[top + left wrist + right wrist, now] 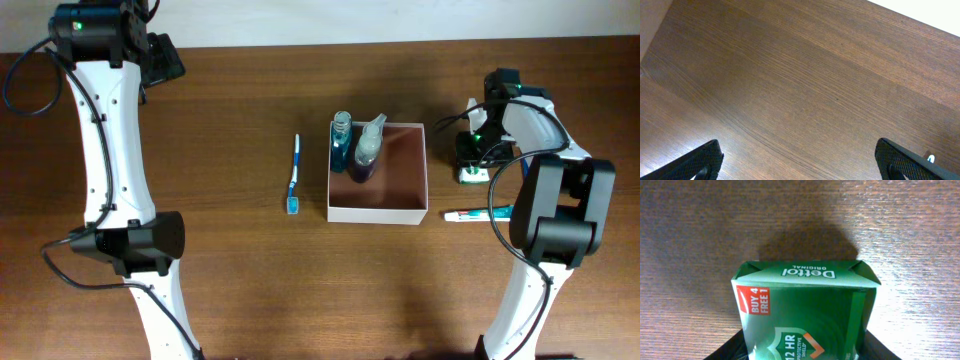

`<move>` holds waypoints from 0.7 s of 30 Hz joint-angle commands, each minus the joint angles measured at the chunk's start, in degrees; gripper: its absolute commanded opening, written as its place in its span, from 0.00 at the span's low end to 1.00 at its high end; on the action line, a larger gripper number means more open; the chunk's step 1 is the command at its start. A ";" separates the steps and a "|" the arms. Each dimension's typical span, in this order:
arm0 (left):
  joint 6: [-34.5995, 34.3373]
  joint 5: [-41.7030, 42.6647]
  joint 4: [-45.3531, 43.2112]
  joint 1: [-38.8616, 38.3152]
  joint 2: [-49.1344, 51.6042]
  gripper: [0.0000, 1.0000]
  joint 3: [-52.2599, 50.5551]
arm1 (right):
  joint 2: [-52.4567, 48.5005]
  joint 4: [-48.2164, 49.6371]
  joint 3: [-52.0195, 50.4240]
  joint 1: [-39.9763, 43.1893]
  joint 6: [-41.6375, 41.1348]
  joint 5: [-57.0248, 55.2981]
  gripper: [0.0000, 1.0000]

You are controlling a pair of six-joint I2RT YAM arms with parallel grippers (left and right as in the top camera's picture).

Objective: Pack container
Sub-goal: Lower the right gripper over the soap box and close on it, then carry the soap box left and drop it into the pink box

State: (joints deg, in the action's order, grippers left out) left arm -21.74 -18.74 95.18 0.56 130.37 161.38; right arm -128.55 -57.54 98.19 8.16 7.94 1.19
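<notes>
The container point(375, 214), a square white-walled box with a pinkish-brown inside, sits mid-table. A blue bottle point(341, 143) and a purple spray bottle point(366, 155) stand in its left part. To the right of the container lies a green Dettol soap box point(805, 310), small under the arm in the overhead view point(472, 173). My right gripper point(802, 349) has its dark fingers point(730, 350) pressed against both sides of the soap box. My left gripper point(800, 160) hangs wide open over bare wood at the far left corner point(160, 58).
A blue toothbrush point(294, 175) lies left of the container. A toothpaste tube point(478, 213) lies on the wood just in front of the soap box, close to the right arm's black middle joint.
</notes>
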 commanded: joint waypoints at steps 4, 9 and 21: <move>-0.52 -1.05 0.28 0.37 0.24 0.99 -0.28 | -0.39 -2.49 4.70 0.20 0.17 0.50 0.49; -0.52 -1.05 0.26 0.37 0.24 0.99 -0.28 | -0.39 -7.85 12.52 0.20 0.15 0.55 0.49; -0.52 -1.05 0.22 0.37 0.24 0.99 -0.28 | -0.39 -31.04 37.66 -0.28 -5.44 17.73 0.50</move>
State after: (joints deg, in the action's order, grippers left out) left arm -21.74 -18.76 95.26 0.56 130.37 161.38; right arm -129.08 -86.78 131.26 8.16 3.90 10.39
